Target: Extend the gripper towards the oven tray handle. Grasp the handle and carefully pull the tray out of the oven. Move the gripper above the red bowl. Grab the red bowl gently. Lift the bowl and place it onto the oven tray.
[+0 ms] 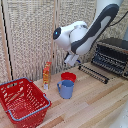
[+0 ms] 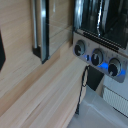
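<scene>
Your gripper (image 1: 75, 62) hangs at frame center in the exterior view, just above the red bowl (image 1: 68, 76); whether its fingers are parted, you cannot tell. The bowl sits on the wooden table (image 1: 95, 102), just behind the blue mug (image 1: 66, 89). The tray (image 1: 93, 73) juts from the oven (image 1: 112, 56) at right.

A pale wooden table (image 1: 95, 102) fills the foreground. Behind it stands a beige woven screen (image 1: 30, 35) with vertical wooden posts, evenly lit.
</scene>
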{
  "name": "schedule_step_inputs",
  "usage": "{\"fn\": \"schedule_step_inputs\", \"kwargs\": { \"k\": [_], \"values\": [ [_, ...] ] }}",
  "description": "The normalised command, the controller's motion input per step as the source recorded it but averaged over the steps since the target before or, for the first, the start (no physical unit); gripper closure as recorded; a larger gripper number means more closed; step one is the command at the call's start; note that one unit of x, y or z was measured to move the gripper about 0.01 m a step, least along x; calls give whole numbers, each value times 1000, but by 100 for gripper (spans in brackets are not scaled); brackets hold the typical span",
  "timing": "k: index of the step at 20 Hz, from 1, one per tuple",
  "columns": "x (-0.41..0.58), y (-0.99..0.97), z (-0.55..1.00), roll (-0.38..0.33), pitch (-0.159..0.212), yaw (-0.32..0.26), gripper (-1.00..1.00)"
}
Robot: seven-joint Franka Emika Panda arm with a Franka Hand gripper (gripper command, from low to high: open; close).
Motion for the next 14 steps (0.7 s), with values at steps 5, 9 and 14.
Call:
{"fn": "schedule_step_inputs", "kwargs": {
  "k": [5,9,14],
  "values": [
    [-165,-522,-38,-284,-3,32,-100],
    [-211,-536,-36,-278,-6,35,-100],
    [-129,-631,-51,-126,-14,37,-100]
  ]
}}
